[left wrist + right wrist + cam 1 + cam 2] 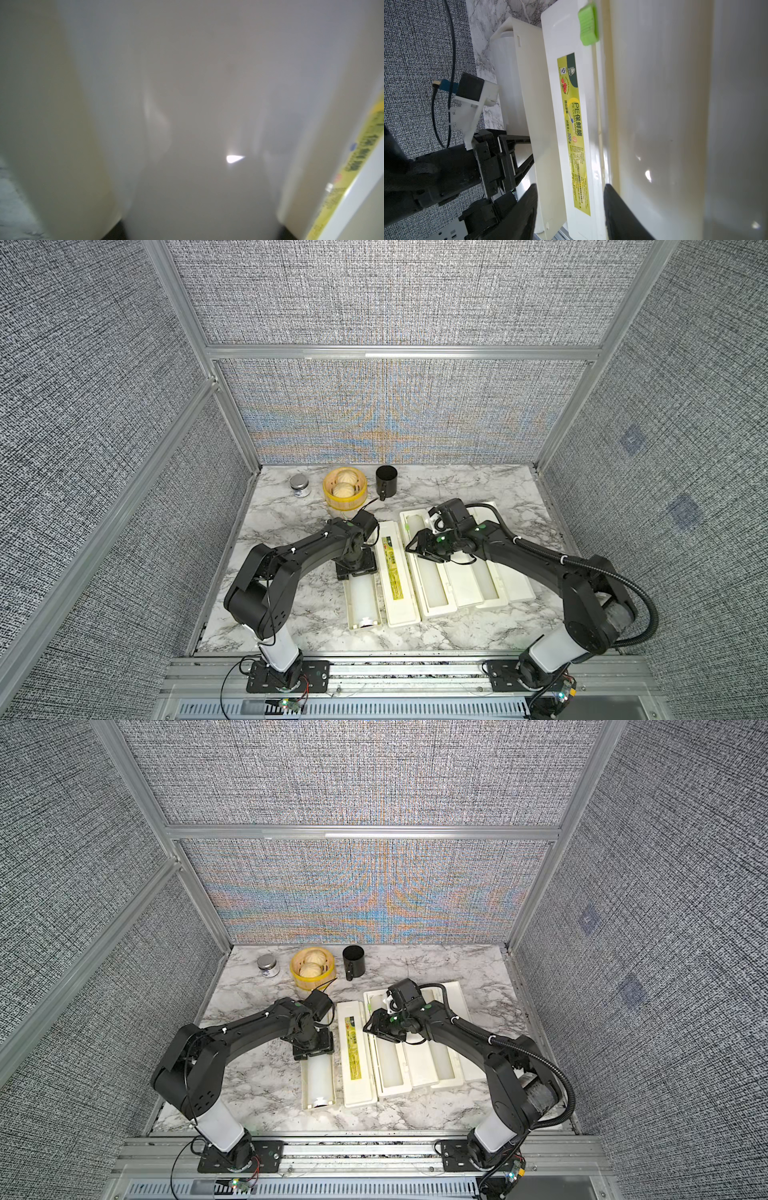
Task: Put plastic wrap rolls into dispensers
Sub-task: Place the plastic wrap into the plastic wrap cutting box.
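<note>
Grab roll [365, 593], lower middle, round its middle: likely light, stiff, slippery. Cannot tell left fingers [116, 234]: squeezing or loose. Right fingers [525, 212]: spread, empty, near lid [571, 124].

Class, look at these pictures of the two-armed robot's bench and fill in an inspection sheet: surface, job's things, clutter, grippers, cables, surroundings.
Surface: marble tabletop, no spills seen.
Job's things: left dispenser, middle dispenser and right dispenser lie open side by side. The left one holds a roll, and its labelled lid lies flat beside it. What the other two contain is unclear.
Clutter: jar, steamer basket with two buns, and black cup, all along the back.
Grippers: left gripper straddles the roll, grip unclear. Right gripper has its jaws apart near the labelled lid.
Cables: ribbed black hose loops at the right. Thin wires run at the front.
Surroundings: grey woven walls, aluminium frame.
</note>
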